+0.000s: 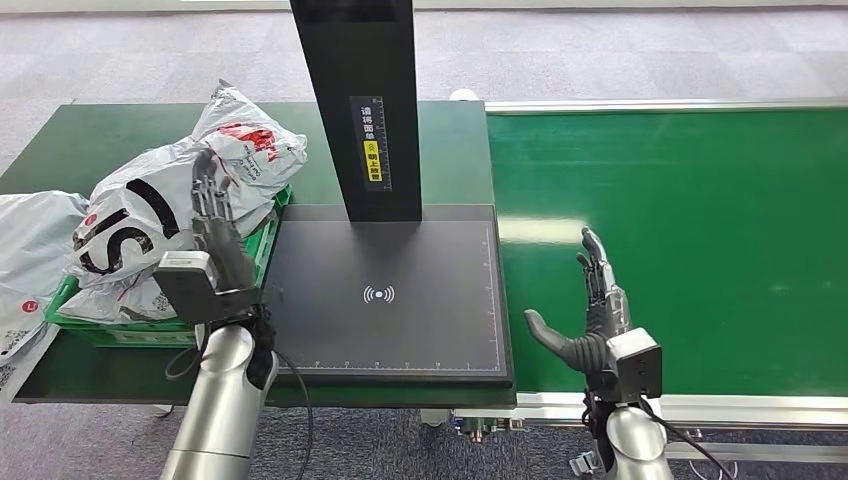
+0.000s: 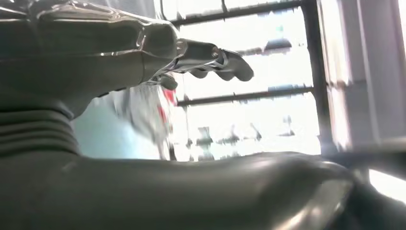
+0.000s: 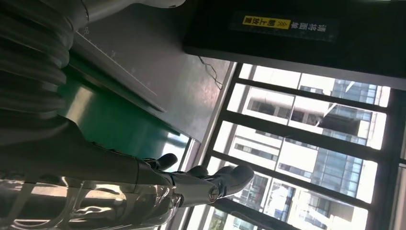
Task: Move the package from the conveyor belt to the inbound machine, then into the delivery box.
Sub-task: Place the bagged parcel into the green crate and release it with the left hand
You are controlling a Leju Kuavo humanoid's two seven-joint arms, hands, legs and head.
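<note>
Packages [image 1: 150, 215] lie heaped in the green box [image 1: 262, 243] at the table's left edge. The belt [image 1: 680, 240] and the scanner plate [image 1: 390, 295] carry none. Left hand [image 1: 215, 225] moves by the heap, fingers straight, holding nothing; right hand [image 1: 590, 315] hovers over the belt's near edge, fingers spread, empty. You keep both hands clear of the heap.

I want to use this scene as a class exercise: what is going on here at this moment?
A humanoid robot stands at a packing station with both hands open and holding nothing. Its left hand is raised beside the green delivery box, which is heaped with plastic mail packages. Its right hand hangs over the near edge of the conveyor belt, where no package lies in view. The dark inbound machine between them has nothing on its scan pad.
</note>
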